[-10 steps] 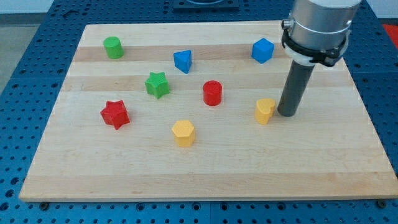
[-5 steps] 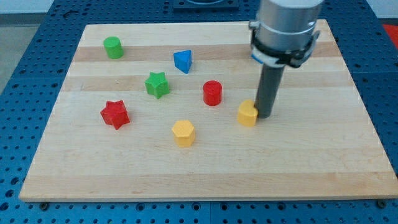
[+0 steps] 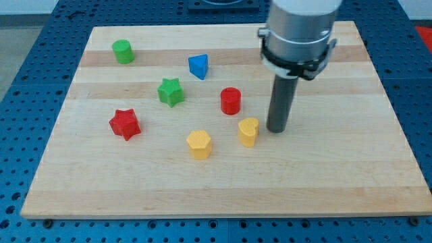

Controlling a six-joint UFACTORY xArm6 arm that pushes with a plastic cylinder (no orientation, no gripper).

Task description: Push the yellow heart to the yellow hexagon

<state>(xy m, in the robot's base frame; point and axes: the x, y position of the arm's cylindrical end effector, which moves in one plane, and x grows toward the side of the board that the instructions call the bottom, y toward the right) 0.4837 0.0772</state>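
The yellow heart (image 3: 248,131) sits on the wooden desk (image 3: 351,169). It is close to the yellow hexagon (image 3: 199,144), on the hexagon's right side and a little higher up the view. The two are near but not touching. A small strip of bare wood shows between them.

My tip (image 3: 276,129) is just to the right of the yellow heart. I think there is a thin gap between them, but it is hard to tell. There is no hand on this arm, only a dark rod, so nothing is open, closed or holding anything. The rod can only push.

The job looks almost done. One more short push should do it.

To do it well, my tip should go to the far side of the heart from the hexagon. That is the heart's right side, and a bit above. Then the push goes to the left and a little down the view. Push through the middle of the heart, or it may spin and slip off to one side. Go slowly and stop when the two yellow blocks meet, so the hexagon does not get knocked away.

The red cylinder (image 3: 231,100) stands above the heart, well clear of the path.
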